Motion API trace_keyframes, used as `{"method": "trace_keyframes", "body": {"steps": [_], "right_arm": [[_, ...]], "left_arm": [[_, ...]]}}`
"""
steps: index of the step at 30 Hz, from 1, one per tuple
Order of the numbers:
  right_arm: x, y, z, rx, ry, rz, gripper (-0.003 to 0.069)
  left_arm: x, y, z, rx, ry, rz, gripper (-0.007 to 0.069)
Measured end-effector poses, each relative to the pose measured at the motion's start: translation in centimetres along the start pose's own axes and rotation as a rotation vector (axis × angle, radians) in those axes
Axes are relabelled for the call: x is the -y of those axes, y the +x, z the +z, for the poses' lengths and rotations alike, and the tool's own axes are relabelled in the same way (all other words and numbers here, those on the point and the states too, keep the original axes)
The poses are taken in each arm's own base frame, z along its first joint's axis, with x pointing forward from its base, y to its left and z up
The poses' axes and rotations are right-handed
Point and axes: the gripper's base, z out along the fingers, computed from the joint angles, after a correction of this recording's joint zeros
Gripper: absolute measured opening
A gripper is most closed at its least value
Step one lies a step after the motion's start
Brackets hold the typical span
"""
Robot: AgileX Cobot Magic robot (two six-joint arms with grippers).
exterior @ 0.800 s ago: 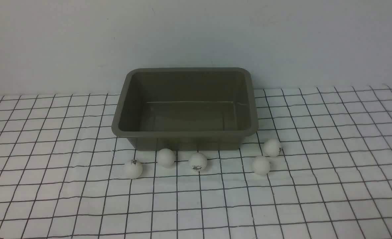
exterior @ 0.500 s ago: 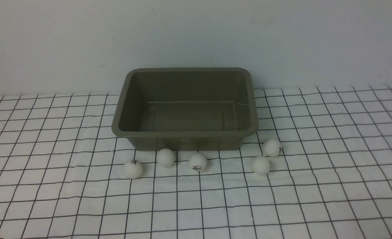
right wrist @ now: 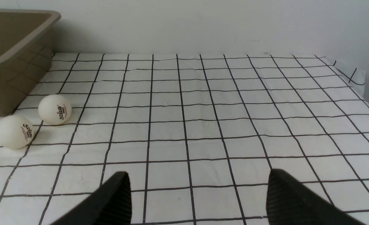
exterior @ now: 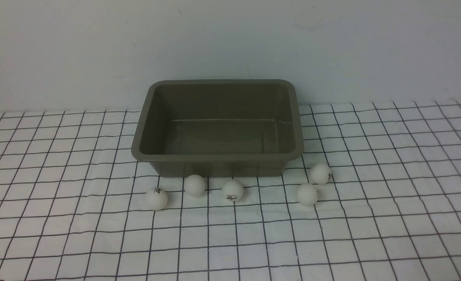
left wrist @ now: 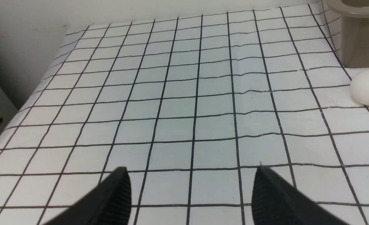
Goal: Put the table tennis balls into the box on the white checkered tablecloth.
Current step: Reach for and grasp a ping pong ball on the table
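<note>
Balls (exterior: 232,190), five of them, all lie on the cloth (exterior: 390,175) in a loose row just in front of the box (exterior: 215,158), on its side facing the near edge. None is inside it. The box sits toward the far edge, about midway between the left and right edges, mouth up and empty (a wide target, so a drop from above the rim should do). Three balls lie apart from each other along the left and middle of the row, and two lie close together by the box's near right corner.

My left gripper (left wrist: 190,173) hangs over bare cloth toward the left edge, jaws spread wide with nothing between them. The leftmost ball (left wrist: 367,90) is off to one side of it. My right gripper (right wrist: 198,175) is likewise spread and empty, toward the right edge, with the right pair (right wrist: 55,109) ahead of it.

I judge nothing is done yet. Each arm has balls on its own side, so I would take those first. They are light and round: a nudge from a finger could send one rolling.
</note>
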Motion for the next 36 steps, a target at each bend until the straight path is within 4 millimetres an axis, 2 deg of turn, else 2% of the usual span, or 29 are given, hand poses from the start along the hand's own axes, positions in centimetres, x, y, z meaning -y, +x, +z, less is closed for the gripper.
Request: {"method": "trace_keyframes", "body": {"steps": [21,26,28,30,33,36], "right_arm": [[0.0,0.0,0.0,0.001,0.0,0.002,0.0525],[-0.1,-0.3,0.1,0.062,-0.014,0.154,0.0525],[-0.1,-0.9,0.0,0.103,-0.02,0.205,0.0524],[0.0,-2.5,-0.6,0.157,-0.023,0.203,0.0525],[0.2,-7.0,-2.9,0.262,-0.025,0.159,0.0525],[0.3,-9.3,-4.6,0.288,-0.028,0.142,0.0525]], "left_arm": [[0.0,0.0,0.0,0.0,0.0,0.0,0.0468],[0.0,0.0,0.0,0.0,0.0,0.0,0.0468],[0.0,0.0,0.0,0.0,0.0,0.0,0.0468],[0.0,0.0,0.0,0.0,0.0,0.0,0.0468],[0.0,0.0,0.0,0.0,0.0,0.0,0.0468],[0.0,0.0,0.0,0.0,0.0,0.0,0.0468]]}}
